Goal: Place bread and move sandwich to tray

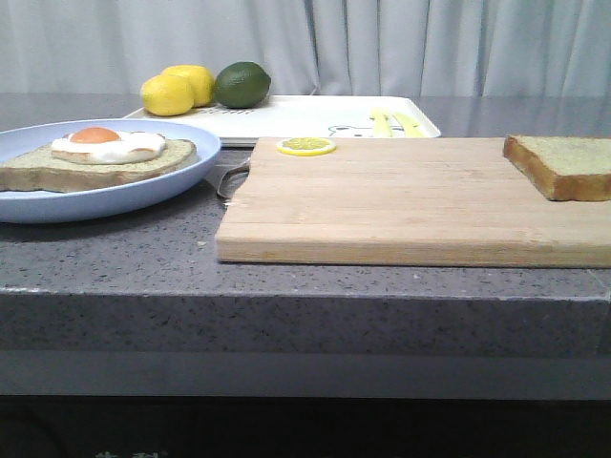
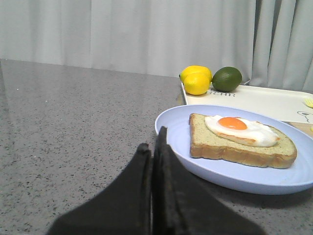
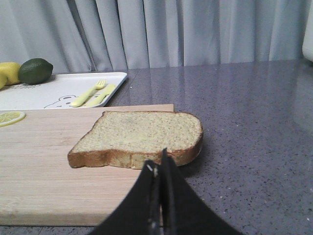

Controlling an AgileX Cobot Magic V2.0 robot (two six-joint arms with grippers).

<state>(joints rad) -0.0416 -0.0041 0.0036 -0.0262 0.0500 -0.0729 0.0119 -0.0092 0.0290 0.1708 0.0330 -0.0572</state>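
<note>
Bread [image 3: 142, 139] lies on the cutting board [image 1: 401, 205] beside the closed right hand [image 3: 160, 166], while the left hand [image 2: 152, 152], seemingly also closed, is near the plate [image 2: 244, 178].

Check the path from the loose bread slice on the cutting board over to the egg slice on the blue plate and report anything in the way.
Nothing visible blocks it. The bread lies at the right end of the cutting board; the board between it and the plate is bare. The lemon slice lies at the board's far edge, off the direct line.
</note>
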